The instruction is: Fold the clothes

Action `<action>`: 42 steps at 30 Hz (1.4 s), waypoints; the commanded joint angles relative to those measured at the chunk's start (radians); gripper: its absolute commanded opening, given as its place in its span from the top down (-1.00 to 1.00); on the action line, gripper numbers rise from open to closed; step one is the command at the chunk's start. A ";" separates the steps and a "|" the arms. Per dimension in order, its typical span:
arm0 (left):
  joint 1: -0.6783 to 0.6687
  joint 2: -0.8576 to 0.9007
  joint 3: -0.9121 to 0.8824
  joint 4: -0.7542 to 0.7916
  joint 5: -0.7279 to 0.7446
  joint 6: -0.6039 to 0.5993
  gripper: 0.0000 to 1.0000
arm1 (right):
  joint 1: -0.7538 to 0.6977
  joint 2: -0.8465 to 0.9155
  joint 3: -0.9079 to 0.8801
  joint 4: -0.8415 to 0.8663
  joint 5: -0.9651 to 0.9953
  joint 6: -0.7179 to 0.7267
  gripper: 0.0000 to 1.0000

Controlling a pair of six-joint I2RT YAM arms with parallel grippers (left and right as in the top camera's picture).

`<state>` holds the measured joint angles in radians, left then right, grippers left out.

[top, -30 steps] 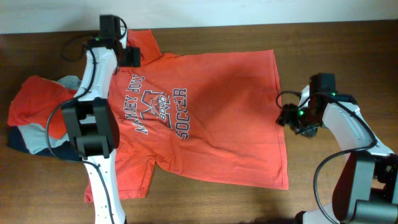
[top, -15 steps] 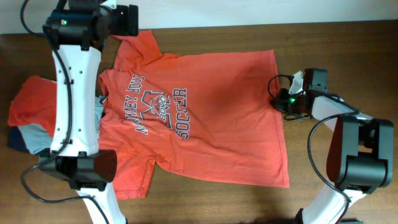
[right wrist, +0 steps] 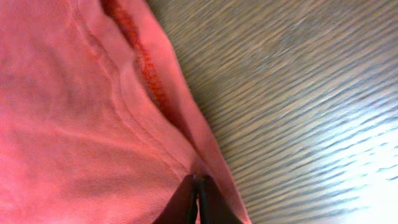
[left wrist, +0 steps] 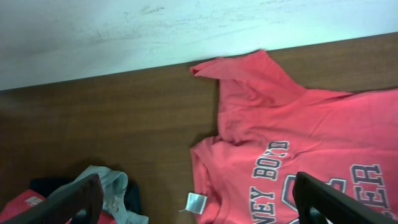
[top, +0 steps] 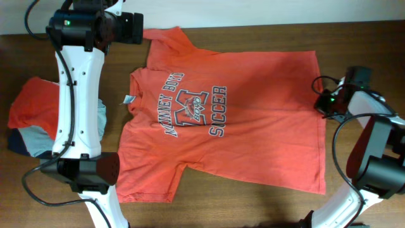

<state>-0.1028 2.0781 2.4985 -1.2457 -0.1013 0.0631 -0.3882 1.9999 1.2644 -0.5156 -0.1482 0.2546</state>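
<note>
The large orange-red T-shirt (top: 253,133) lies spread flat, lettering up, its neck toward the left and its white tag (top: 128,99) showing. At the shirt's right-hand hem, my right gripper (top: 321,105) is shut on the fabric. In the right wrist view the jaws (right wrist: 198,186) pinch the stitched hem of the T-shirt (right wrist: 74,106) with no gap. My left gripper (top: 138,28) hangs open, high over the far left sleeve and touching nothing. In its wrist view the fingers (left wrist: 68,202) stand wide apart above the shirt's neck tag (left wrist: 197,203).
A pile of smaller clothes lies at the table's left: an orange-red piece (top: 31,104) over grey-blue (top: 35,140) and navy (top: 16,142) ones. A white wall (left wrist: 186,31) borders the table's far edge. Bare wood (top: 361,44) lies right of the shirt.
My right gripper has shut on the hem and moved right, dragging the whole shirt to the right. The left arm rose off the sleeve and stays open.
</note>
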 commanded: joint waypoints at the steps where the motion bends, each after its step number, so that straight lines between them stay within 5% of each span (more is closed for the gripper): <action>1: -0.002 -0.003 0.003 -0.002 0.011 0.013 -0.95 | -0.008 0.031 0.055 -0.057 -0.088 -0.093 0.34; 3: -0.002 -0.003 0.004 -0.015 0.011 0.013 -0.95 | -0.006 0.019 0.093 -0.104 -0.143 -0.093 -0.03; 10: 0.010 -0.078 0.004 -0.184 -0.019 0.062 -0.96 | -0.054 -0.130 0.235 -0.288 -0.312 -0.094 -0.22; 23: 0.179 -0.323 -0.013 -0.442 -0.007 -0.069 -0.95 | -0.078 -0.507 0.254 -0.640 -0.344 -0.094 -0.56; 34: 0.290 -0.343 -0.620 -0.431 0.150 -0.101 -0.94 | -0.076 -0.523 0.237 -0.898 -0.326 -0.163 -0.61; 42: 0.289 -0.346 -1.142 -0.203 0.222 -0.105 -0.94 | -0.076 -0.523 0.223 -1.003 -0.238 -0.181 -0.61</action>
<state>0.1837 1.7443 1.5017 -1.5085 0.0532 -0.0273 -0.4660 1.4864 1.5013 -1.5085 -0.4267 0.0959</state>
